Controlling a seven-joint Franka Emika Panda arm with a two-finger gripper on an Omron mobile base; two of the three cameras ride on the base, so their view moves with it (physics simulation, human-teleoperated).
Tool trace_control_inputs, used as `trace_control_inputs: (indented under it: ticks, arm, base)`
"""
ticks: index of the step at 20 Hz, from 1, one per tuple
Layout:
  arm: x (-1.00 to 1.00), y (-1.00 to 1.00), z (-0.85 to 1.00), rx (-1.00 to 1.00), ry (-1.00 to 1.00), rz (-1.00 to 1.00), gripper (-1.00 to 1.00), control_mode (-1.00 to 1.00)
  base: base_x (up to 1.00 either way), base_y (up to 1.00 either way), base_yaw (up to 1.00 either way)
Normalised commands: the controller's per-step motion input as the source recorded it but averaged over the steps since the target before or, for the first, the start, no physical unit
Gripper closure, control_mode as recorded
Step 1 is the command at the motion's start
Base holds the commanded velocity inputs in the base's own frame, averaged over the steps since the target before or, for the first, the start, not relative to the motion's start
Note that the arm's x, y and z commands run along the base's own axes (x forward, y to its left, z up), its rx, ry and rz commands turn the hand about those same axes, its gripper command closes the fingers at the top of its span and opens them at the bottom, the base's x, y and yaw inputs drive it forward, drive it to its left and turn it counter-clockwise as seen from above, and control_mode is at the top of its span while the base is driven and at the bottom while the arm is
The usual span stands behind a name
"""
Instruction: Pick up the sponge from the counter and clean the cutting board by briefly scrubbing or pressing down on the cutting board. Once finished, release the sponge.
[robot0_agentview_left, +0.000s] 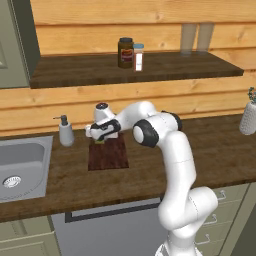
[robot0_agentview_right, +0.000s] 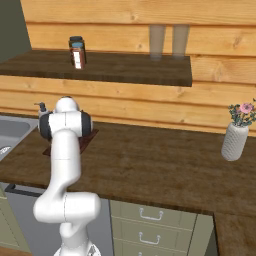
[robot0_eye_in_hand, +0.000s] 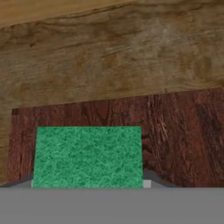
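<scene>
My end effector hangs low over the far edge of the flat reddish-brown wooden cutting board on the dark wood-plank counter. The small green-topped rectangular sponge sits between my fingertips on that board; whether I'm clenched on it, I cannot tell.

Kitchen, domestic, rendered. A dark wood-plank counter is running along a pale timber-clad wall, with a steel sink sitting inset at its left end and a soap dispenser standing beside it. Drawers with handles are showing below. A wall shelf is carrying jars; a vase of flowers is standing on the worktop.
</scene>
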Motion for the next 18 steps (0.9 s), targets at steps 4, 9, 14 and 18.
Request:
trace_control_inputs:
  ticks: [4, 9, 14, 18]
  arm:
    - [-0.07, -0.64, -0.55, 0.00, 0.09, 0.00, 1.00, -1.00]
    - [-0.48, -0.16, -0.42, 0.00, 0.15, 0.00, 1.00, -1.00]
    - [-0.89, -0.03, -0.75, 0.00, 0.03, 0.03, 1.00, -1.00]
    - [-1.00, 0.00, -0.96, 0.00, 0.00, 0.06, 1.00, -1.00]
  base:
    - [0.00, 0.00, 0.00]
    - [0.00, 0.00, 0.00]
    - [0.00, 0.00, 0.00]
    - [0.00, 0.00, 0.00]
